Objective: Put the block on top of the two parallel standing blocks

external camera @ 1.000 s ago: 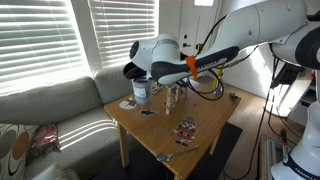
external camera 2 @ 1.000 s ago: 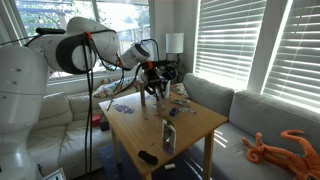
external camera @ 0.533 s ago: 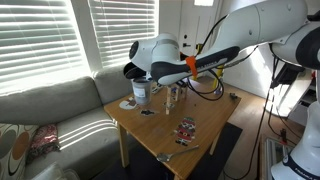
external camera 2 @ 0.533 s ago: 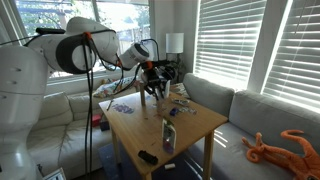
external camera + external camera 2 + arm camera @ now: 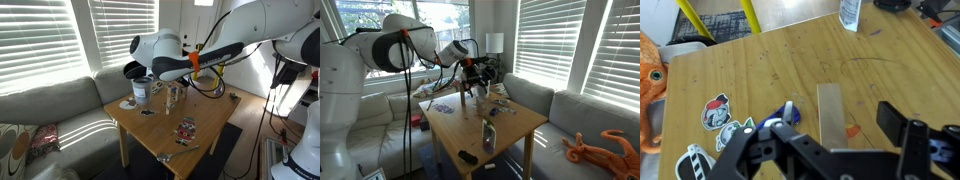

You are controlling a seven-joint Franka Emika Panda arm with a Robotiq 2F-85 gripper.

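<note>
In the wrist view a pale tan block (image 5: 830, 110) lies flat, seen from above, between the spread fingers of my gripper (image 5: 825, 135). A gap shows between it and the right finger (image 5: 895, 118), so the gripper is open and holds nothing. The two parallel standing blocks are hidden beneath it in this view. In both exterior views the gripper (image 5: 172, 84) (image 5: 468, 80) hangs just over the small tan block stack (image 5: 173, 96) (image 5: 469, 93) at the far part of the wooden table (image 5: 200, 140) (image 5: 515, 118); the single blocks are too small to separate there.
A grey tub (image 5: 141, 92) stands beside the stack. A small packet (image 5: 488, 135) (image 5: 848, 12) stands near the table's edge. Stickers (image 5: 715, 112) and a dark tool (image 5: 468, 156) lie on the top. A grey sofa (image 5: 60, 115) and an orange plush toy (image 5: 600, 145) flank the table.
The jaws have opened off the block, and the arm has lifted slightly. The block stays where it was.
</note>
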